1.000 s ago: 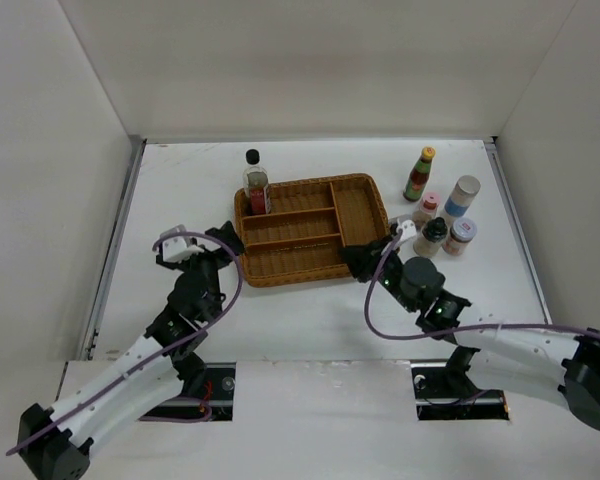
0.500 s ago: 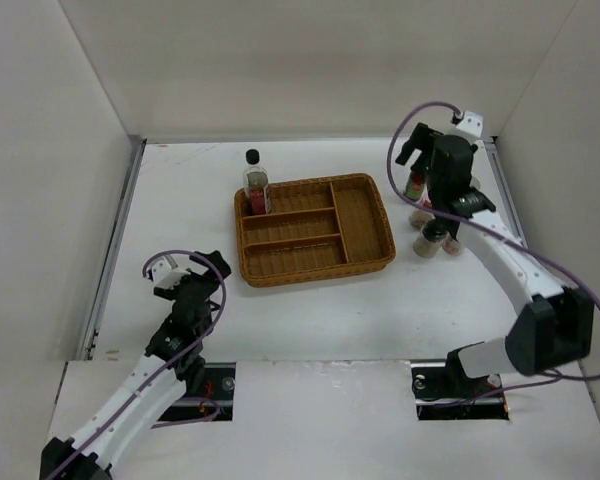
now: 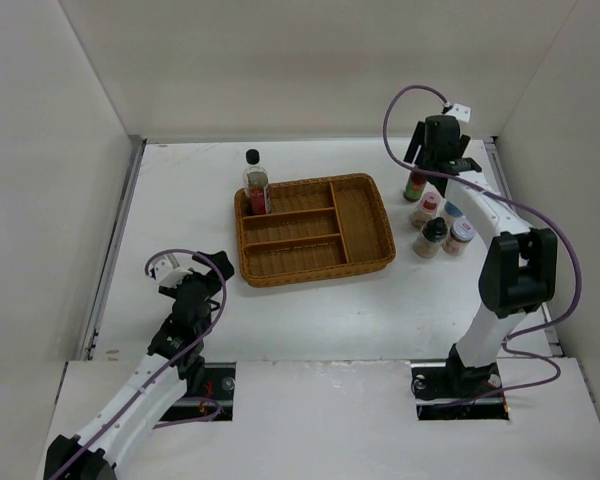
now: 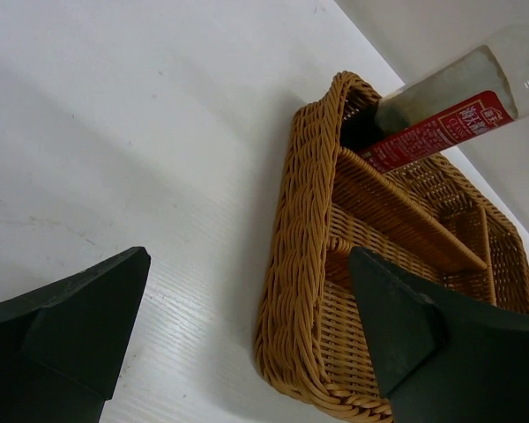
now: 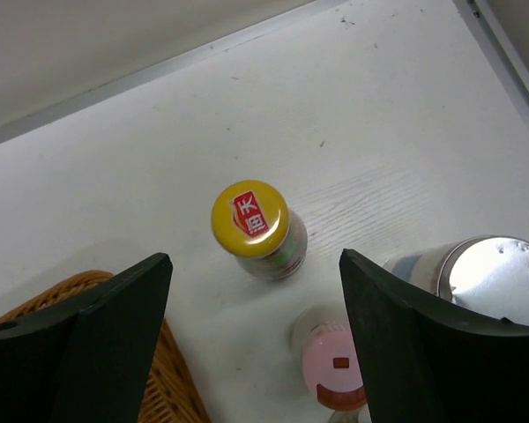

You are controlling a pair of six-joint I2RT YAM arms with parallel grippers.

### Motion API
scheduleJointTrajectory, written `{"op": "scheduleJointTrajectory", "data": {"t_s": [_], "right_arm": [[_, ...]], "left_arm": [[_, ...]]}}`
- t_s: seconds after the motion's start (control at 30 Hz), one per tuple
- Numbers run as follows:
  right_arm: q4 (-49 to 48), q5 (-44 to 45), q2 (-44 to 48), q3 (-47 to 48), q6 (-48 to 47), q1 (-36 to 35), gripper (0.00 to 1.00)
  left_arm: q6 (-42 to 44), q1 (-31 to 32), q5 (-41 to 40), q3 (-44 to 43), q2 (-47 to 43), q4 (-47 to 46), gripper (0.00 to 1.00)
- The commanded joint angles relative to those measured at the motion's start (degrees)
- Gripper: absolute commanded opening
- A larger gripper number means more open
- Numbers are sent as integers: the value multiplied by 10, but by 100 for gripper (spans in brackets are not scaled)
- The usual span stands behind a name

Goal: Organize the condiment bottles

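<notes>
At the far right of the tabletop [image 3: 180,200], your right arm [image 3: 485,205] reaches over the loose cluster of bottles. The right jaws stand apart and hold nothing. In the wrist view the tall dark yellow-capped bottle [image 5: 251,225] shows upright between them, with neither jaw touching it. Just beside it stand the pink-lidded shaker [image 5: 333,366] and the white blue-labelled bottle [image 5: 489,273]. Nearer you are the black-lidded shaker [image 3: 432,235] and the white-lidded shaker [image 3: 461,232]. All five stand upright on the tabletop, to the right of the wicker tray [image 3: 315,272]. The clear black-capped bottle [image 3: 255,185] stands in the tray's far left corner, in the farthest long compartment. At the near left, your left arm [image 3: 175,335] sits low, apart from the tray. The left jaws are spread wide and empty, facing the tray's left side.
</notes>
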State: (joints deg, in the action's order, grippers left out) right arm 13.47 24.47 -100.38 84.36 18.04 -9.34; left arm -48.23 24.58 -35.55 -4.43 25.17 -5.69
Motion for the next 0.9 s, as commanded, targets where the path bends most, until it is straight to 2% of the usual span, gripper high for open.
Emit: {"op": "scheduleJointTrajectory", "data": {"t_s": [0.0, 0.2, 0.27, 0.37, 0.47, 0.7, 0.87], "right_arm": [[-9, 1, -16, 41, -16, 7, 80], [-20, -3, -61, 77, -42, 8, 69], [-20, 0, -68, 82, -49, 8, 62], [-27, 8, -71, 83, -50, 9, 41], [-45, 26, -58, 77, -56, 8, 30], [-84, 65, 22, 90, -120, -19, 26], [-87, 55, 87, 83, -132, -62, 26]], "left_arm": [[-5, 3, -1, 9, 4, -44, 100], [-2, -4, 4, 12, 16, -55, 100], [0, -6, 5, 11, 16, -56, 100], [0, -10, 5, 12, 22, -59, 100], [1, -10, 7, 12, 20, -60, 100], [4, -9, 11, 13, 35, -77, 100], [4, -14, 14, 14, 35, -75, 100]]}}
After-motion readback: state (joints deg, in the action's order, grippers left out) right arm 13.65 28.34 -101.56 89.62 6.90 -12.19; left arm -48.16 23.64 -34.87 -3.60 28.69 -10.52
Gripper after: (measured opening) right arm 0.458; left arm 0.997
